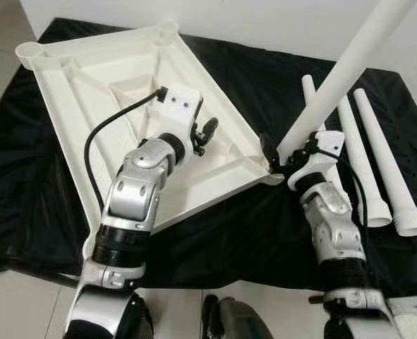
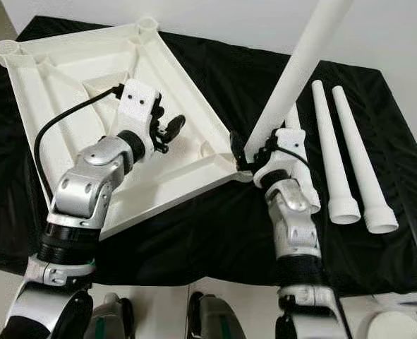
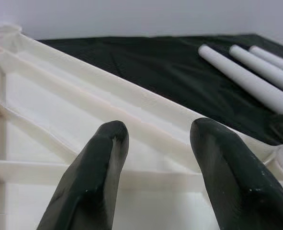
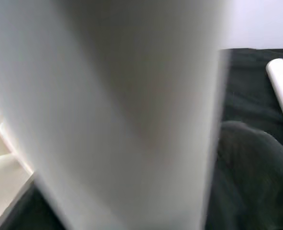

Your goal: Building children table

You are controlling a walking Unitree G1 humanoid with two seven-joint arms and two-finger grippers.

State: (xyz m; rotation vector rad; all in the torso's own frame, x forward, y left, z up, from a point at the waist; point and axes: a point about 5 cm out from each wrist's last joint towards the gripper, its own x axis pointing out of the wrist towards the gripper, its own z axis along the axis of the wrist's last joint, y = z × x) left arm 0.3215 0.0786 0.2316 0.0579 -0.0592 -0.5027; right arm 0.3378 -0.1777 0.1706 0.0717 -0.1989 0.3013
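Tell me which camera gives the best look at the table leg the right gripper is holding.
The right eye view: the held leg runs nearly full length, tilted, from the right gripper by the tabletop corner. The left eye view shows much the same. The right wrist view has it as a blurred white close-up.

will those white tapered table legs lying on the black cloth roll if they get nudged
Probably yes: the white tapered table legs are round and smooth, though the taper and flared ends would likely swing them in an arc. The wrinkled black cloth may slow them. They look stiff and hollow, so probably light.
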